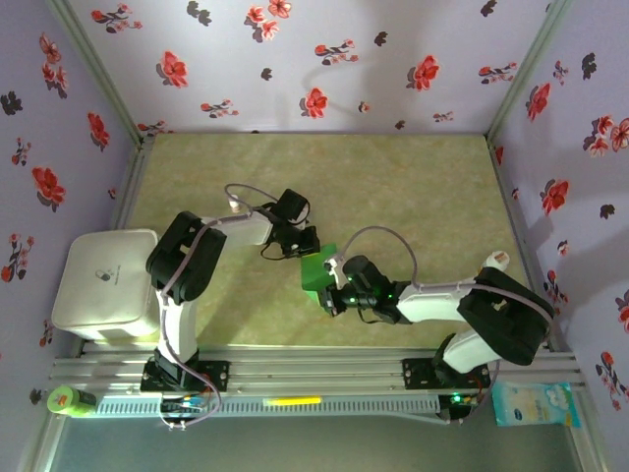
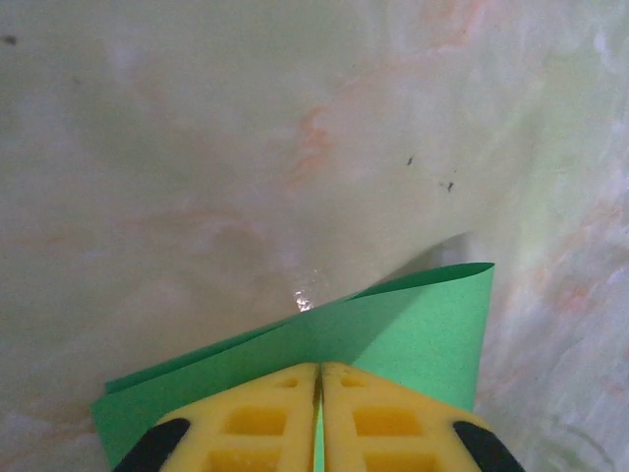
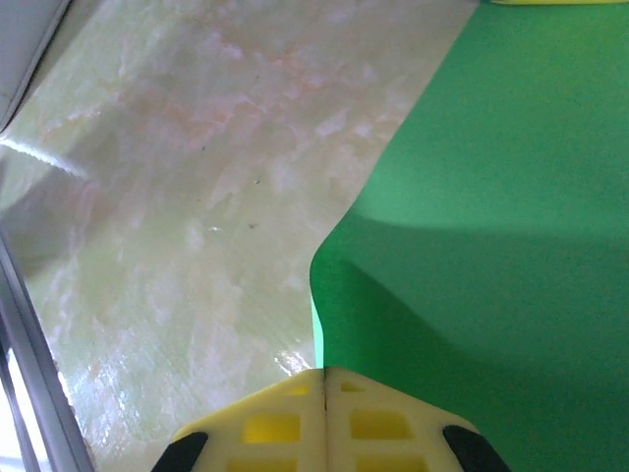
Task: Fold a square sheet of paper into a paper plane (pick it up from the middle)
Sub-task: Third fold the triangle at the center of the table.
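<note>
**Early stage of the paper-plane fold: sheet gripped from two sides**

The thin bright-green square sheet of paper [image 1: 316, 270] sits near the middle of the pale marbled table [image 1: 423, 187], between the two arms. The left fingers [image 2: 305, 393] are pressed together on one edge of it. There the sheet bends over itself in a loose curl, apparently uncreased, with a corner lifted off the table. The right fingers [image 3: 310, 393] are likewise closed, pinching the side nearer the arm bases, and the paper bows upward from them. Judged progress: the sheet is picked up and a first fold appears to be forming, but no sharp crease or pointed dart shape is visible. The centre crease, nose folds and wings seem left to do
</note>
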Robot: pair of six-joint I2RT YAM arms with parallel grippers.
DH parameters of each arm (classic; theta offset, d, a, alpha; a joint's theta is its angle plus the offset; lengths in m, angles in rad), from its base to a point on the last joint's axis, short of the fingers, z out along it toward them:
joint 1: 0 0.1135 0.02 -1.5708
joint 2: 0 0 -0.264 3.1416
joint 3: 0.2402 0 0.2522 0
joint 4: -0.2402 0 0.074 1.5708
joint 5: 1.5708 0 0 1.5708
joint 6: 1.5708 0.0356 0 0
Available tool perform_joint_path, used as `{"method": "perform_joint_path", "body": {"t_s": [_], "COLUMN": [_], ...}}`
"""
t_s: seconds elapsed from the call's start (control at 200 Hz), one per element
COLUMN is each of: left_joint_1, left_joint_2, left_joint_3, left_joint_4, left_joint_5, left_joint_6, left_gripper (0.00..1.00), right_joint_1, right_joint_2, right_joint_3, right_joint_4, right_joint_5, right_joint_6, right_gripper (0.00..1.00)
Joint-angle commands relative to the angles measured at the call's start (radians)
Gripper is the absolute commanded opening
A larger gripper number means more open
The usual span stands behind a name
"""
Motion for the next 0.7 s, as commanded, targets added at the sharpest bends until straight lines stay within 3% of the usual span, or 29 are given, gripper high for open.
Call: {"method": "perform_joint_path", "body": {"t_s": [0.0, 0.44, 0.695], "left_joint_1": [-0.006, -0.013, -0.015], "left_joint_2": [0.01, 0.025, 0.031], "left_joint_3": [-0.028, -0.018, 0.004], "left_joint_4": [-0.03, -0.047, -0.054], "left_joint_5": [-0.039, -0.052, -0.053], "left_joint_6": [0.032, 0.041, 0.045], "left_gripper": [0.1, 0.1, 0.1], "right_joint_1": [-0.019, -0.105, -0.128], "right_joint_2": [-0.001, 0.002, 0.016], "right_joint_3": [0.025, 0.055, 0.079], "right_joint_4": [-0.035, -0.132, -0.141], "right_joint_5": [0.001, 0.081, 0.067], "right_joint_6": [0.01, -0.041, -0.055], "right_gripper": [0.0, 0.0, 0.0]}}
